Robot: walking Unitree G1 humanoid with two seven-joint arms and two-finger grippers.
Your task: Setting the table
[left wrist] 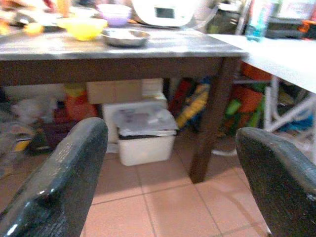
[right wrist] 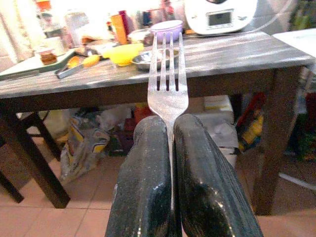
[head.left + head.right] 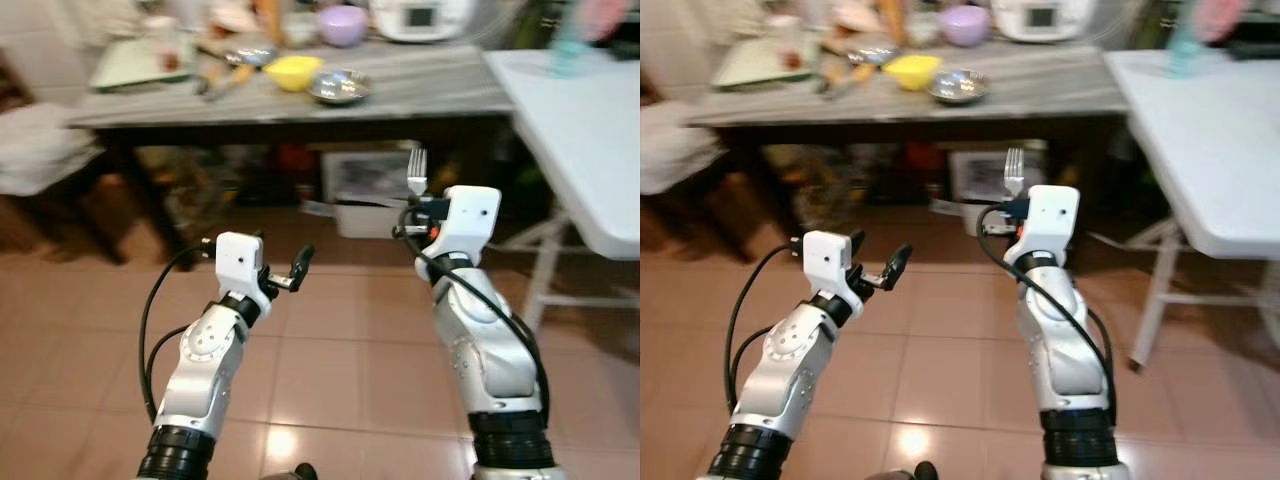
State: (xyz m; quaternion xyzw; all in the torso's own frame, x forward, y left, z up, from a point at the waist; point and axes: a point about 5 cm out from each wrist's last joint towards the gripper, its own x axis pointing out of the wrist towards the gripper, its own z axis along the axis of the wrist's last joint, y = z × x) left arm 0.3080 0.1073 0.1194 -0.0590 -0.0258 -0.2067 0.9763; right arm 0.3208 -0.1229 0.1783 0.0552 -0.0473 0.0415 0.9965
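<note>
Right arm: raised, forearm reaching forward toward the grey table (image 3: 430,90)
Right gripper (image 2: 173,129): short of the table's front edge, fingers pinched together on a fork (image 2: 167,79), tines pointing forward
Left arm: lower than the right, bent, angled forward toward the same table
Left gripper (image 3: 285,270): farther back from the table, fingers (image 1: 64,173) spread wide, holding nothing

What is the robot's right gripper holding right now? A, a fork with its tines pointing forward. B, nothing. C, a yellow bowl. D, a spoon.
A: the right gripper has its fingers shut on a fork, whose tines point forward beyond them.
</note>
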